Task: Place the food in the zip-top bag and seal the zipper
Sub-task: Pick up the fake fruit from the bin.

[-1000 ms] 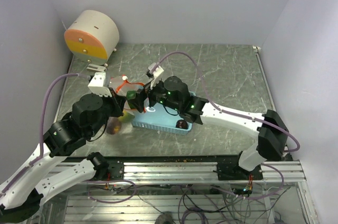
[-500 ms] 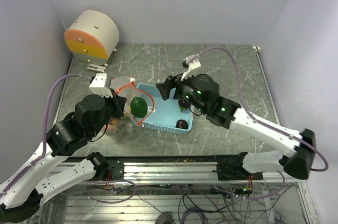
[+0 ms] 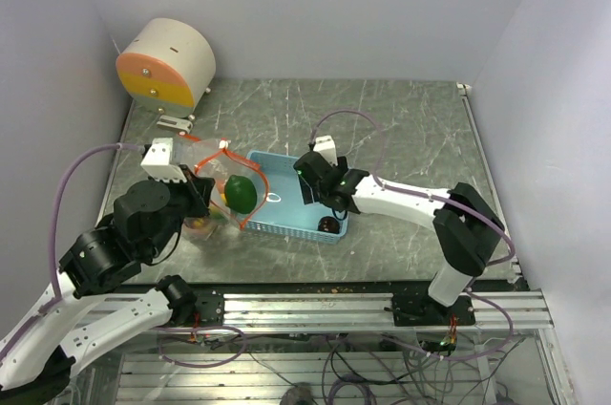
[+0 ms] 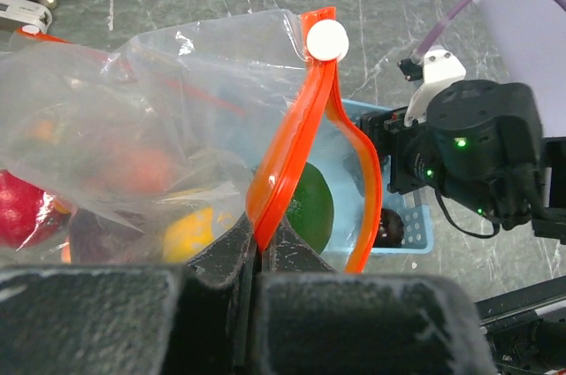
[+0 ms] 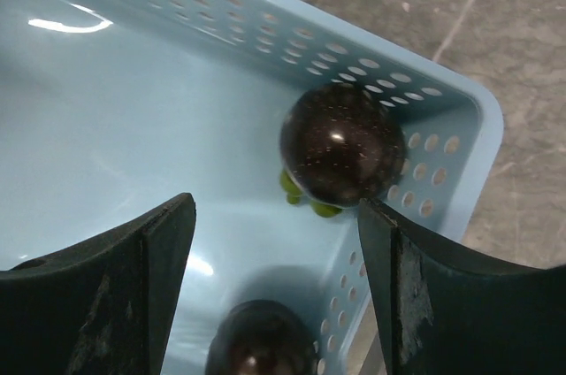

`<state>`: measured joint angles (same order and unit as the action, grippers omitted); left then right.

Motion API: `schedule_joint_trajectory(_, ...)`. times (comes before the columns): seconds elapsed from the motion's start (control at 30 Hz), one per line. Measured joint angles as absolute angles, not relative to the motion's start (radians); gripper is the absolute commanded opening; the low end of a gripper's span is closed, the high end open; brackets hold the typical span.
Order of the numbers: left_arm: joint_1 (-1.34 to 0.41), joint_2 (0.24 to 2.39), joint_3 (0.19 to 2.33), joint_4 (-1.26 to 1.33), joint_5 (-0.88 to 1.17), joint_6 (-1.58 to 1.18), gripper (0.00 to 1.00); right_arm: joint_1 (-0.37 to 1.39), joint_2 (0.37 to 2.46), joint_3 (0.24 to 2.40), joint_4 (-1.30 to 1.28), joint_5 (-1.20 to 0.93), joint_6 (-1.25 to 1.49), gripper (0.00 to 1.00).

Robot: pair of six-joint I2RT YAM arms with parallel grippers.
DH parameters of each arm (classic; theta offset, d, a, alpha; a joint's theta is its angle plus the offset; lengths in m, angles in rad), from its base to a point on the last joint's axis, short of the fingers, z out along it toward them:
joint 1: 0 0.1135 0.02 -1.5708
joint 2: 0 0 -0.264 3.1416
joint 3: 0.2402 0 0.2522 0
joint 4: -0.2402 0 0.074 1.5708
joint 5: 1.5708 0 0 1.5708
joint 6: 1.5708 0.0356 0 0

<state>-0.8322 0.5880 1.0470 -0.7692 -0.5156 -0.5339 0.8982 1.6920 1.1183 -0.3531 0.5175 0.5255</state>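
My left gripper [image 4: 259, 238] is shut on the orange zipper rim [image 4: 296, 141] of the clear zip-top bag [image 3: 212, 185] and holds its mouth open toward the basket. Inside the bag lie a green piece [image 3: 239, 195], a yellow piece [image 4: 190, 233] and a red apple [image 4: 22, 216]. My right gripper [image 5: 274, 216] is open and low inside the light blue basket [image 3: 286, 214]. A dark purple piece [image 5: 340, 154] with green leaves lies in the basket corner just ahead of its fingers. A second dark piece [image 5: 261, 344] lies between them.
The bag's white slider [image 4: 325, 39] sits at the far end of the zipper. A round cream and orange drum [image 3: 164, 63] stands at the back left. The marbled tabletop [image 3: 410, 128] runs behind and right of the basket.
My right gripper left the green piece in the bag, drew back from the bag mouth and came down open into the right part of the basket. The left arm shifted slightly left, still holding the rim.
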Motion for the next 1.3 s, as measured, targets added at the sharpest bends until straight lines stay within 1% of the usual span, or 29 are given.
schedule_joint_trajectory(0.17,-0.832,0.587,1.048,-0.770,-0.519,-0.529,0.07,0.898,1.762,1.136,-0.371,0.601,0.530,0.74)
schedule_joint_trajectory(0.4,-0.832,0.604,1.048,-0.770,-0.519,-0.527,0.07,0.885,1.897,1.228,-0.369,0.693,0.525,0.73)
schedule_joint_trajectory(0.43,-0.832,0.607,1.048,-0.769,-0.519,-0.525,0.07,0.879,1.909,1.229,-0.365,0.700,0.524,0.70)
schedule_joint_trajectory(0.5,-0.832,0.611,1.048,-0.770,-0.519,-0.523,0.07,0.867,1.924,1.228,-0.359,0.703,0.524,0.58)
schedule_joint_trajectory(0.63,-0.832,0.619,1.051,-0.770,-0.519,-0.520,0.07,0.849,1.932,1.221,-0.325,0.705,0.519,0.30)
schedule_joint_trajectory(0.7,-0.832,0.620,1.051,-0.770,-0.519,-0.519,0.07,0.848,1.928,1.214,-0.311,0.702,0.516,0.22)
schedule_joint_trajectory(0.77,-0.832,0.622,1.051,-0.770,-0.519,-0.519,0.07,0.848,1.918,1.206,-0.303,0.688,0.513,0.19)
schedule_joint_trajectory(0.87,-0.832,0.625,1.051,-0.770,-0.520,-0.520,0.07,0.850,1.851,1.159,-0.288,0.623,0.498,0.19)
schedule_joint_trajectory(1.0,-0.832,0.628,1.051,-0.770,-0.519,-0.520,0.07,0.854,1.594,1.037,-0.218,0.463,0.462,0.19)
schedule_joint_trajectory(1.17,-0.832,0.628,1.051,-0.769,-0.519,-0.523,0.07,0.855,1.234,0.905,0.036,0.159,0.424,0.19)
schedule_joint_trajectory(1.23,-0.832,0.629,1.051,-0.768,-0.518,-0.525,0.07,0.857,1.164,0.883,0.142,0.022,0.423,0.19)
schedule_joint_trajectory(1.3,-0.832,0.632,1.051,-0.766,-0.514,-0.527,0.07,0.860,1.153,0.881,0.253,-0.114,0.428,0.18)
